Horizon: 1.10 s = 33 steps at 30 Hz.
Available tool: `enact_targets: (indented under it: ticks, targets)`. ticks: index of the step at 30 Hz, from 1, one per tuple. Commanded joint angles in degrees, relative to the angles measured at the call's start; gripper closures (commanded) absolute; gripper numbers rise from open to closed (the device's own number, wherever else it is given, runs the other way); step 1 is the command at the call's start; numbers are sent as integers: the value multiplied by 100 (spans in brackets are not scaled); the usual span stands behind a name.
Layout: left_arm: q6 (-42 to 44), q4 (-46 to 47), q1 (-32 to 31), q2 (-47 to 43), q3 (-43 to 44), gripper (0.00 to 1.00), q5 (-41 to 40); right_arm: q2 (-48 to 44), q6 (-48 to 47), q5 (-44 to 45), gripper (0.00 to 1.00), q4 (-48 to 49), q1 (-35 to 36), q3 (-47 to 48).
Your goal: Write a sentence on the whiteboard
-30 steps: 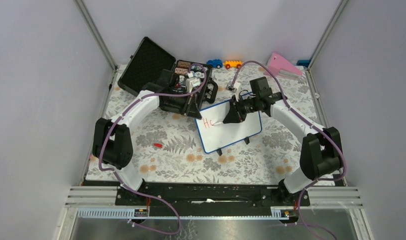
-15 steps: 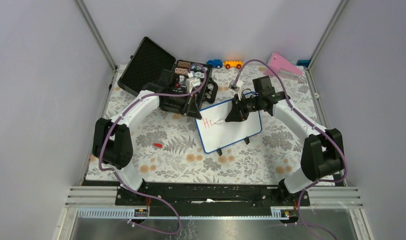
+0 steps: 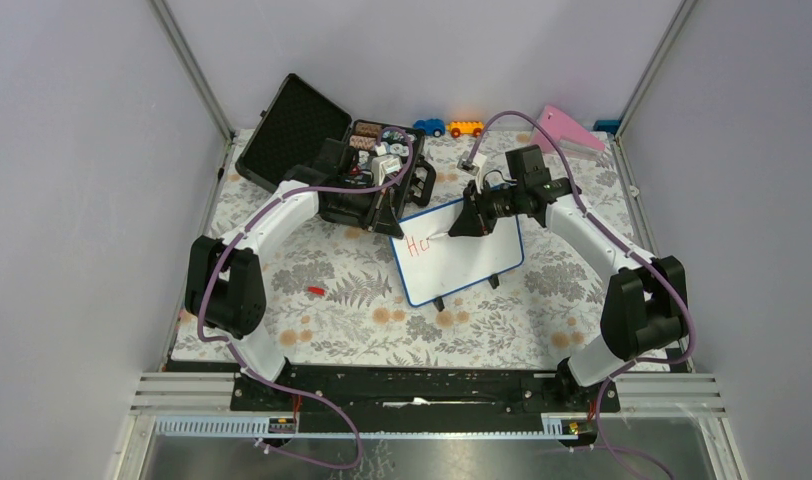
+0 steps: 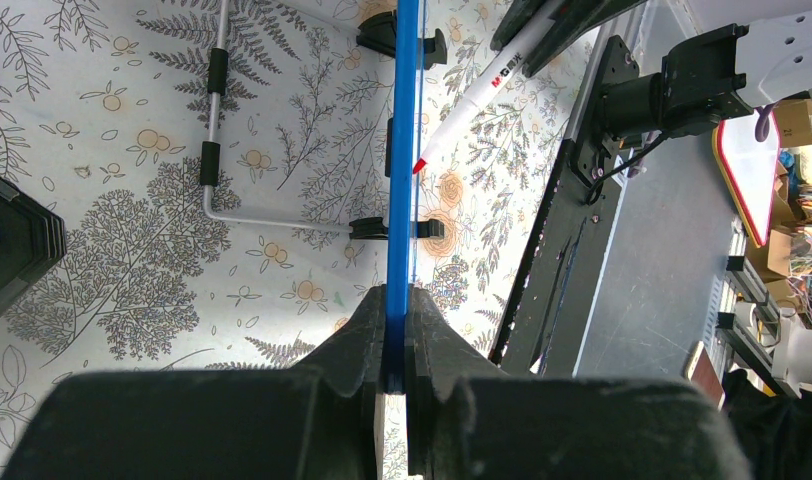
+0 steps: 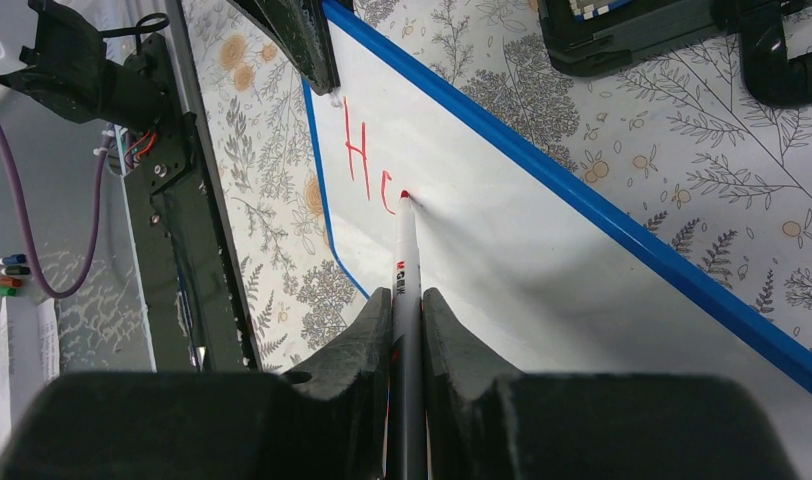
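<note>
The whiteboard (image 3: 472,262), blue-framed, stands tilted on its black feet in the middle of the floral mat. My left gripper (image 3: 390,222) is shut on its upper left edge; in the left wrist view that blue edge (image 4: 402,150) runs straight into the jaws of the left gripper (image 4: 395,310). My right gripper (image 5: 407,300) is shut on a white marker (image 5: 406,255), whose red tip touches the board (image 5: 582,290). The sentence (image 5: 367,160) reads a red "H" and a partly drawn round letter, with the tip at that letter's top.
An open black case (image 3: 327,150) full of small items lies behind the left gripper. Blue (image 3: 429,127) and orange (image 3: 466,128) toy cars and a pink wedge (image 3: 567,130) sit along the back wall. A small red cap (image 3: 316,290) lies on the mat at left.
My right gripper has shifted slightly toward the back with the marker, its tip moving up along the second letter. The left gripper and the board have stayed put.
</note>
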Motion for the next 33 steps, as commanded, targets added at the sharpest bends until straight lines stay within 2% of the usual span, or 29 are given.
enact_targets:
  ticks: [1, 16, 21, 25, 33]
  targets:
    - [121, 14, -49, -41, 65, 100, -96, 40, 9, -45, 100, 90, 90, 126]
    - [131, 14, -49, -86, 38, 100, -105, 50, 97, 0, 100, 166, 303, 198]
    - [135, 13, -48, -59, 43, 100, -113, -162, 132, -252, 100, 74, 318, 168]
    - [152, 14, -49, -76, 31, 100, -133, -408, 290, -686, 100, 0, 24, 150]
    - [152, 14, -49, -26, 73, 100, -112, -608, -105, -646, 100, -496, -297, 98]
